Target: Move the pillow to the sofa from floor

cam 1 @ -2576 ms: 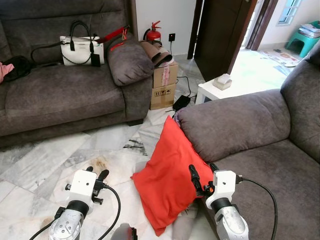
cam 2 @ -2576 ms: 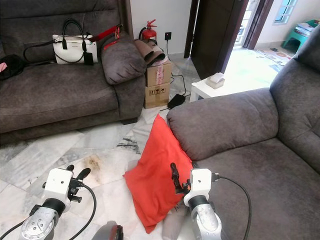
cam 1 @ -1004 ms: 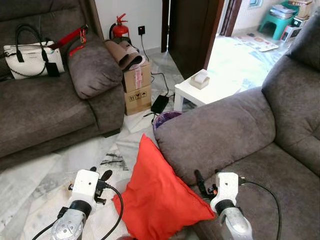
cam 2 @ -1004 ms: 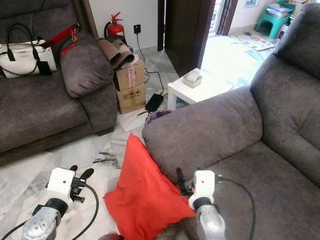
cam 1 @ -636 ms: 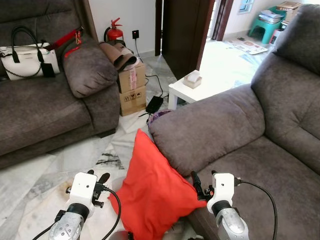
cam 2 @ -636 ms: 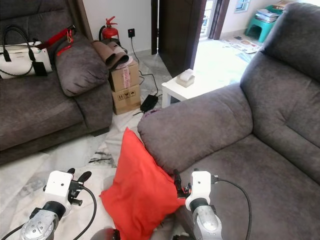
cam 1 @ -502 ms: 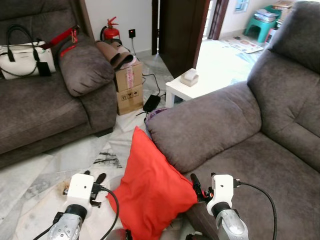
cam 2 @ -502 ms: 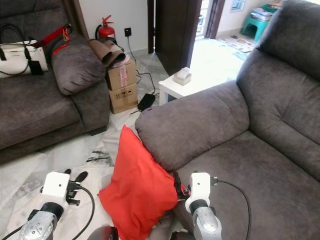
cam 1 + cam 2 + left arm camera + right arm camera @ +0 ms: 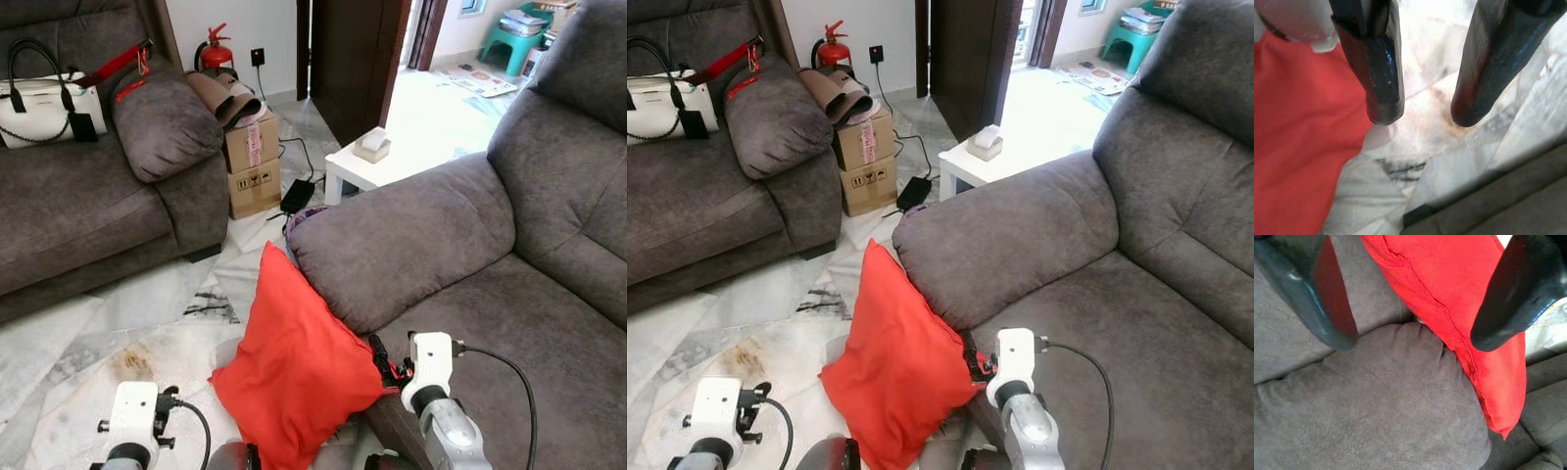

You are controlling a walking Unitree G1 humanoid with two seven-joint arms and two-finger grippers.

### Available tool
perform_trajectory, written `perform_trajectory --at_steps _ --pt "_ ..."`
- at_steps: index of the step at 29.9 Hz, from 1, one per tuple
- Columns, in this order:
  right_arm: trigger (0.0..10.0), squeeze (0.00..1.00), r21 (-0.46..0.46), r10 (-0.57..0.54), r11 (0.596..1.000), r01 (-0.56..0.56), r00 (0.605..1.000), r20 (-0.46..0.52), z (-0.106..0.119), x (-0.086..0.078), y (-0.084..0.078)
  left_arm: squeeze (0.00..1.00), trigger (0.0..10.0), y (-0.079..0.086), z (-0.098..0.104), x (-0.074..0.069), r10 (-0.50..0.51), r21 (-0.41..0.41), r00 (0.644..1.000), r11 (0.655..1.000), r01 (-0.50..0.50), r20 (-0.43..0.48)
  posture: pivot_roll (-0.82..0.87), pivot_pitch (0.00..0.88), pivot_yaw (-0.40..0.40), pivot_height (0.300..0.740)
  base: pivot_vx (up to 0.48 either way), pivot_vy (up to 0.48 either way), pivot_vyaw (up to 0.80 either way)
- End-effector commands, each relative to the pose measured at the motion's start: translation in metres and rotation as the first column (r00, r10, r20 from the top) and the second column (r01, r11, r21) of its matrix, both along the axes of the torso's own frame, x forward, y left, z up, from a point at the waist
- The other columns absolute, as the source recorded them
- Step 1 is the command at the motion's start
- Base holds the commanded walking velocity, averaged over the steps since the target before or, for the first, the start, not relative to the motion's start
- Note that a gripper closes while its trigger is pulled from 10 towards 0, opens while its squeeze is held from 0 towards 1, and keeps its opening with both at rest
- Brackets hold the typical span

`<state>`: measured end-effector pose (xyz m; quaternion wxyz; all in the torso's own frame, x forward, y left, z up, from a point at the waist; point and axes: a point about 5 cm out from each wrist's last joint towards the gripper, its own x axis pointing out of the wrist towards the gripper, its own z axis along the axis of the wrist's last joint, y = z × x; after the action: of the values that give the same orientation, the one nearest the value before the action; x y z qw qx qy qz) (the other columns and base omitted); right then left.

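Leaning on the marble floor (image 9: 147, 313), the red pillow (image 9: 294, 362) is propped upright against the front of the grey sofa's (image 9: 509, 323) armrest (image 9: 402, 240), its lower edge on the floor. The right gripper (image 9: 377, 357) is held at the pillow's edge beside the sofa seat; in the right wrist view its fingers (image 9: 1327, 298) are spread apart, with the pillow's seam between them. The left gripper (image 9: 1422, 110) is kept low over the floor on the other side of the pillow, its fingers parted with nothing held. Beyond the armrest a small white table (image 9: 377, 166) can be seen, and cardboard boxes (image 9: 250, 166) are stacked beside a second sofa (image 9: 88, 196), on which a white handbag (image 9: 44, 98) is set.
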<state>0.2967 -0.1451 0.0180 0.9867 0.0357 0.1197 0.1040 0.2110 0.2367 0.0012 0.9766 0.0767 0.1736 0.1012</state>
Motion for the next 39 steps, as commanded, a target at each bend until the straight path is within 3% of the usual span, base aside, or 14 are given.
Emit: perform_trajectory --at_steps 1,5,6,15,24,31,39 --pt "10.0 1.0 0.016 -0.006 1.0 0.007 1.0 -0.03 -0.004 -0.002 0.001 0.0 10.0 0.006 -0.007 -0.007 0.049 -0.007 0.999 0.999 -0.049 -0.023 0.12 0.161 0.003 0.622 0.0 0.0 0.0" --pt "10.0 1.0 0.021 -0.006 1.0 0.007 0.999 -0.031 -0.002 0.001 0.002 0.0 10.0 0.009 -0.006 -0.009 0.076 0.001 0.997 0.997 -0.076 -0.01 0.12 0.168 0.003 0.622 0.0 0.0 0.0" --pt "10.0 0.0 0.008 -0.006 1.0 0.007 0.999 -0.046 -0.004 0.0 0.002 0.0 10.0 0.009 -0.005 -0.008 0.075 0.003 0.997 0.997 -0.075 -0.005 0.12 0.168 0.002 0.622 0.0 0.0 0.0" --pt "10.0 0.0 0.009 -0.042 0.999 0.044 0.99 -0.137 -0.014 -0.003 -0.001 0.0 10.0 0.006 0.001 -0.002 0.043 0.009 0.998 0.999 -0.043 0.042 0.12 0.174 0.004 0.622 0.0 0.0 0.0" --pt "10.0 0.0 0.018 -0.069 0.997 0.071 0.992 -0.103 -0.011 -0.002 -0.004 0.0 10.0 0.002 0.007 0.003 0.012 0.028 0.998 1.0 -0.014 0.067 0.13 0.175 0.008 0.608 0.0 0.0 0.0" --pt "10.0 0.0 0.015 -0.048 0.999 0.051 0.992 -0.117 -0.011 -0.001 0.001 0.0 10.0 0.007 -0.001 -0.003 0.052 0.042 0.998 0.998 -0.053 0.028 0.13 0.176 0.012 0.588 0.0 0.0 0.0" --pt "10.0 0.0 0.052 -0.072 0.996 0.077 0.994 -0.082 -0.007 0.001 -0.001 0.0 10.0 0.006 0.002 -0.001 0.038 0.051 0.998 0.998 -0.04 0.042 0.13 0.177 0.011 0.578 0.0 0.0 0.0"
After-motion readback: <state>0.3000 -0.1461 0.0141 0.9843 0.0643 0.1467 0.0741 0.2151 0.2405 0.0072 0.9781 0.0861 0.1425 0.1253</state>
